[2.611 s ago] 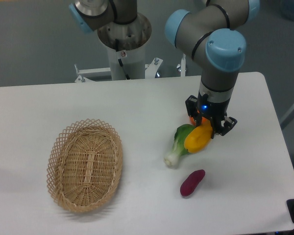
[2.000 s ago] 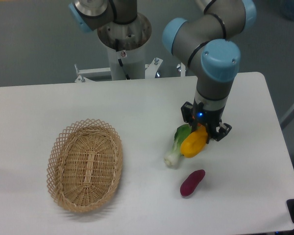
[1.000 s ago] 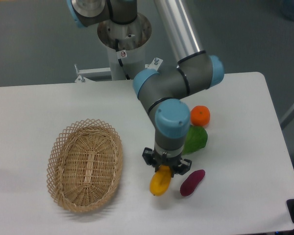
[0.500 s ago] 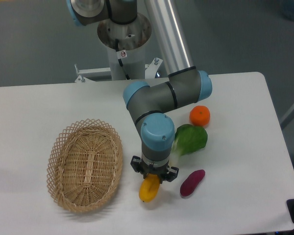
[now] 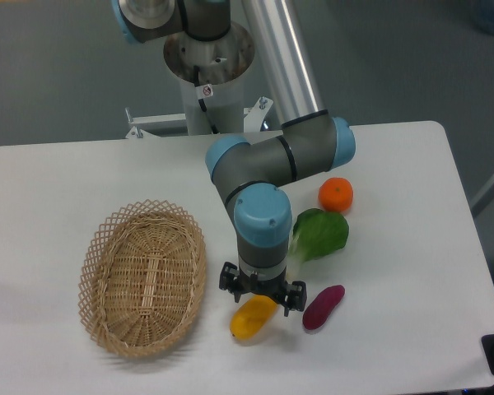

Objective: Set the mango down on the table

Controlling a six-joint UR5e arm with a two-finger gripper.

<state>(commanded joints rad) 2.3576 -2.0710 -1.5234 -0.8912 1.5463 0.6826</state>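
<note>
The mango (image 5: 251, 318), yellow shading to orange, lies on the white table (image 5: 395, 329) near the front edge, between the wicker basket and the purple sweet potato. My gripper (image 5: 262, 295) stands directly above it with its fingers spread wide to either side, open and no longer holding the fruit. The mango's upper end is partly hidden under the gripper.
An oval wicker basket (image 5: 143, 276) sits at the left. A purple sweet potato (image 5: 323, 307) lies just right of the gripper. A green leafy vegetable (image 5: 317, 235) and a round orange tangerine (image 5: 336, 195) lie behind it. The arm's base (image 5: 207, 74) stands at the back.
The gripper carried the mango from beside the green vegetable to the front of the table, lowered it, and opened. The mango now rests on the table, tilted flatter than half a second ago.
</note>
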